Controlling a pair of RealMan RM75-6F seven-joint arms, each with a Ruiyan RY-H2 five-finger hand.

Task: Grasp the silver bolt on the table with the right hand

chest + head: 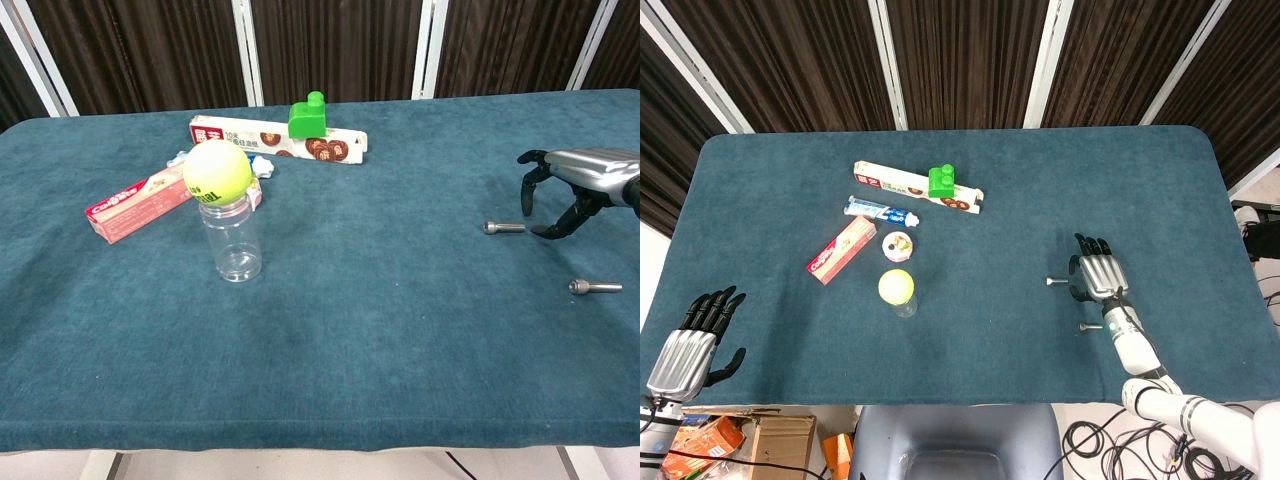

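Two silver bolts point(503, 227) point(594, 287) are seen apart on the table point(990, 340); the right hand point(570, 195) is poised beside one, fingers spread, holding nothing, bare cloth around.

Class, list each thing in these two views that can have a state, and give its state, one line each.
Right hand: open, above the table, holds nothing.
Left hand: open, holds nothing.
Far bolt: lying flat, not held.
Near bolt: lying flat, not held.
Jar: upright, ball on top.

Bare cloth surrounds the right hand point(570, 195) and 2 bolts point(503, 228) point(594, 287).
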